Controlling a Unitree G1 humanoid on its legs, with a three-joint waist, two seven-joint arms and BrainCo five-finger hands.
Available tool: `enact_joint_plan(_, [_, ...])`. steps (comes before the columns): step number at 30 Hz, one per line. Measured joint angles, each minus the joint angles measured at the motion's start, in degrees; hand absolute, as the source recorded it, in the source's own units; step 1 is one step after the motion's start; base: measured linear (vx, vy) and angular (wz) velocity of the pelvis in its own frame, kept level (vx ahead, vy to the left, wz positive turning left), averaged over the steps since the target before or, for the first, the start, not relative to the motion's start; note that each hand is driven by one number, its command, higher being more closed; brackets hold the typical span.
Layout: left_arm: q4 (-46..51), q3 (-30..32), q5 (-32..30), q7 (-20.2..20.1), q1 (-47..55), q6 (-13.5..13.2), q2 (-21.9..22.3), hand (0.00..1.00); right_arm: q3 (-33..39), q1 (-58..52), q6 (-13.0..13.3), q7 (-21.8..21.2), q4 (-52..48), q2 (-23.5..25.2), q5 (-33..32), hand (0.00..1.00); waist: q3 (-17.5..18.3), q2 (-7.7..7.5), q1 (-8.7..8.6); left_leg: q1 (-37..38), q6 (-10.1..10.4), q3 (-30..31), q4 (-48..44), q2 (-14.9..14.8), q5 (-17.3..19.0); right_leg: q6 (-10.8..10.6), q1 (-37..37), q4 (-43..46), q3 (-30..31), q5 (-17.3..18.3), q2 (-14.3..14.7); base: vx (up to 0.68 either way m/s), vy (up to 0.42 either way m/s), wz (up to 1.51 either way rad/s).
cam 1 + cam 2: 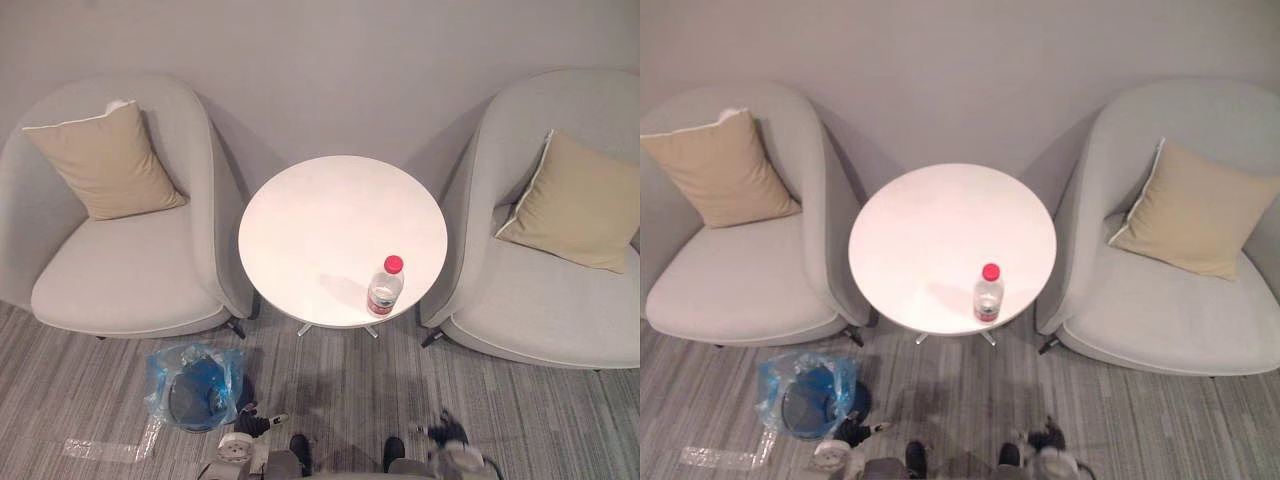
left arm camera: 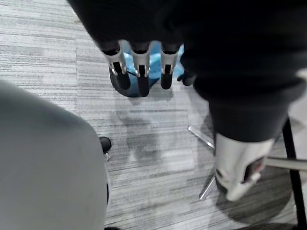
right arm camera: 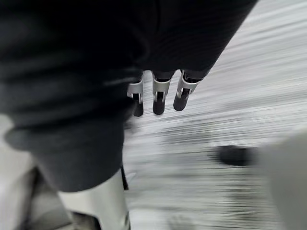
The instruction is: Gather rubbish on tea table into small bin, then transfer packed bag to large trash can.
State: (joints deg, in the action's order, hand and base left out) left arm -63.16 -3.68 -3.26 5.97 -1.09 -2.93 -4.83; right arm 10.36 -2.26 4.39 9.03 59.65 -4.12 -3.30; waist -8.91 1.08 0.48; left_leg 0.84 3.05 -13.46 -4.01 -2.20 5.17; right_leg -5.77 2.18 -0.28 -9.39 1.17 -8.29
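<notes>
Bottle [image 1: 385, 287] upright near tea table's [image 1: 320, 215] front edge, well apart from left hand [image 2: 142, 76] and right hand [image 3: 158, 98]; both hang low, fingers relaxed, empty.

soft, even light is filling the room and appears to be coming from above. the white counter [image 1: 300, 220] is glowing as the brightest surface, its top nearly washing out. the bottle [image 1: 385, 287] is throwing a faint shadow leftward across it. the left armchair [image 1: 130, 270] and the right armchair [image 1: 540, 300] are each laying a broad, soft-edged shadow on the wall [image 1: 330, 60]. the carpet [image 1: 500, 400] is darkening beneath the counter. the left hand [image 2: 140, 64] and the right hand [image 3: 159, 88] are catching small glints on silver.
</notes>
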Motion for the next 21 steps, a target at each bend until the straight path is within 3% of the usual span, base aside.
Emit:
enact_joint_plan(8, [-0.5, 0.48, -1.22, -0.64, 0.95, -0.26, -0.6, 0.0, -2.96, 0.25, 0.97, -0.65, -6.86, -1.62, 1.05, 0.0, 2.14, -1.77, 0.15, 1.66, 0.07, 1.46, 1.92, 0.11, -0.24, 0.16, 2.32, -1.9, -0.95, 0.03, 0.35, 0.04, -0.017, 0.07])
enact_joint_plan(11, [-0.51, 0.49, -1.31, -1.28, 1.03, -0.45, -0.65, 0.0, -4.09, 0.37, 2.38, -0.59, -10.22, -2.96, 1.89, 0.0, 2.21, -1.78, 0.2, 1.94, 0.14, 1.56, 2.03, 0.14, -0.29, 0.18, 2.65, -2.01, -0.96, 0.01, 0.34, -0.01, -0.002, 0.01])
enact_joint_plan(21, [0.65, 0.35, -2.29, -1.57, 1.8, -0.64, -0.59, 0.0, -10.55, -0.45, 2.51, -0.02, -25.37, -4.02, 11.0, 0.0, 2.5, -1.74, 0.01, 2.27, 0.22, 2.19, 5.05, 0.26, -2.38, 0.32, 1.78, -2.05, -1.4, -0.11, 0.58, -0.03, -0.026, 0.03])
